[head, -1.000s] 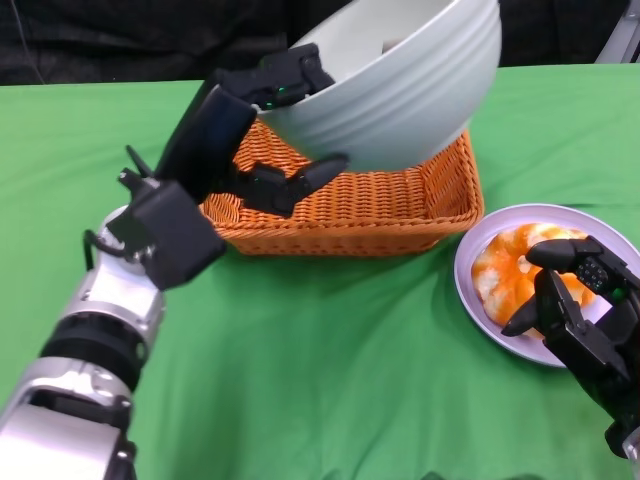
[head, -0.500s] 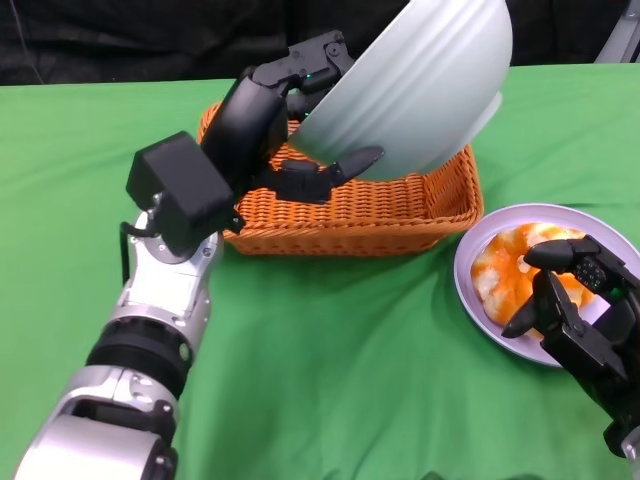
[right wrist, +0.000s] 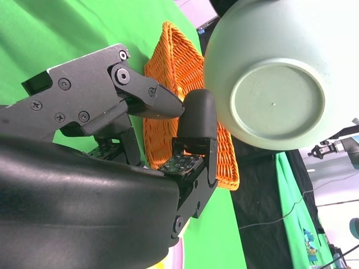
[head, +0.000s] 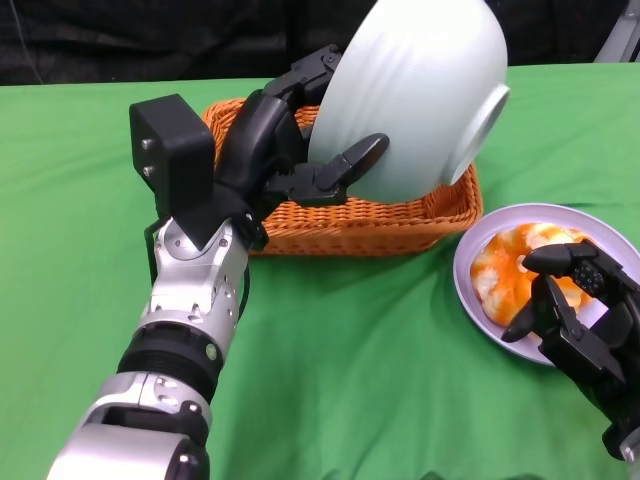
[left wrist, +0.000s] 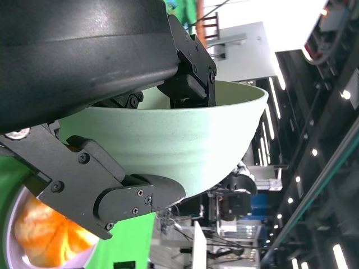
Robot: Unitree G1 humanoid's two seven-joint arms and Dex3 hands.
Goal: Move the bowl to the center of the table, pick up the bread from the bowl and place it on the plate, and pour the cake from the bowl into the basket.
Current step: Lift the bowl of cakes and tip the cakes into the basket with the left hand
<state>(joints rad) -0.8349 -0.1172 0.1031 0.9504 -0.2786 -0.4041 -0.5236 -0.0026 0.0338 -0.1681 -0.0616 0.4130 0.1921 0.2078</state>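
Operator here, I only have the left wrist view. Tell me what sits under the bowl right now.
Observer: The orange wicker basket; the left hand holds the bowl tipped on its side above it, foot toward the right.
Operator: Report the right hand.
Observer: The right hand is closed over the near edge of the plate, holding nothing.
Operator: Say whether the bread is fully on the plate.
Observer: The bread lies inside the plate rim.
Operator: Confirm the cake has dropped.
Observer: Cannot tell; no view shows the cake.
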